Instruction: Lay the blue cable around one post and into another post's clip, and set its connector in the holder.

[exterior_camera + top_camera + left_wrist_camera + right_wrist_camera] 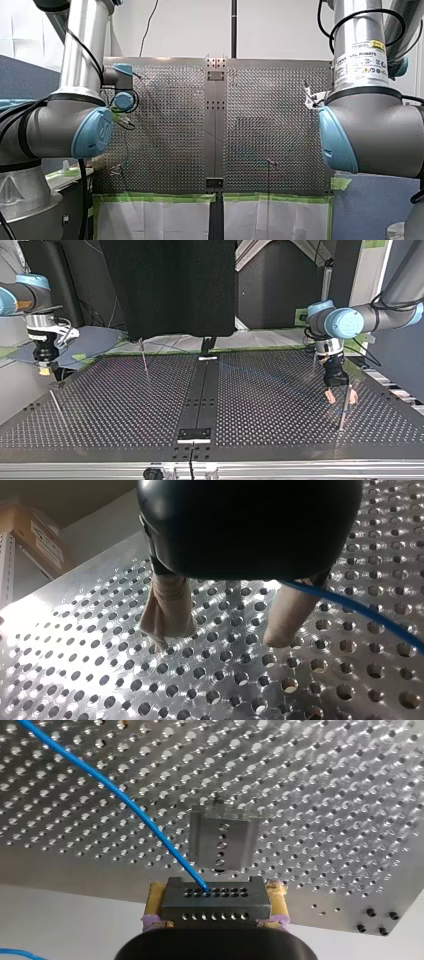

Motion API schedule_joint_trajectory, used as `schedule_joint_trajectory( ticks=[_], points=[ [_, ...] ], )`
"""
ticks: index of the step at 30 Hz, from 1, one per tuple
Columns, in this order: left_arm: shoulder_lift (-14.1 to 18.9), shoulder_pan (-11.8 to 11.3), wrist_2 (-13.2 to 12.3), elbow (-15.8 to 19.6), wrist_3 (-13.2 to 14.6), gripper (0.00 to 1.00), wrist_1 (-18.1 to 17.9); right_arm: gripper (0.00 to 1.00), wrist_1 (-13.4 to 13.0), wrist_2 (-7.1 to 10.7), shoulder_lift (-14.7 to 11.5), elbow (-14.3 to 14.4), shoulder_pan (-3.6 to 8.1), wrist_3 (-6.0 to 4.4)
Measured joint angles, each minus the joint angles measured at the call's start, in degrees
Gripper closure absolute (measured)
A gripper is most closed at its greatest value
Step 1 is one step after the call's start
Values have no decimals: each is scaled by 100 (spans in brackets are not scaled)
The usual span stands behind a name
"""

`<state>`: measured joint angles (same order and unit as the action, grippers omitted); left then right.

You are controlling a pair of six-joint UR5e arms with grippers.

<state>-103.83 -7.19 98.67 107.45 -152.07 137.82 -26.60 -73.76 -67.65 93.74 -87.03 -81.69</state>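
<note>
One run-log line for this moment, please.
right claw: shut on connector | holder: ahead, connector not in | left claw: open, blue cable beside it

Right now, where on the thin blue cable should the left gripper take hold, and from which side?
Likely the free, straight stretch of the thin blue cable just beside my open left gripper, coming from above and straddling it. Its end sits in the dark grey connector block, which is clamped by my right gripper.
</note>
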Motion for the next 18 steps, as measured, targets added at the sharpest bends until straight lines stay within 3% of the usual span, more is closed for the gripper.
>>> schedule_joint_trajectory(
  ticks=[10, 18],
  points=[
    [-1, 3, 6, 0, 18, 0, 0, 100, -130, 177, 137, -164, -2, -333],
    [0, 16, 28, 0, 57, 0, 11, 100, 84, 188, 359, -382, -8, -302]
  ],
)
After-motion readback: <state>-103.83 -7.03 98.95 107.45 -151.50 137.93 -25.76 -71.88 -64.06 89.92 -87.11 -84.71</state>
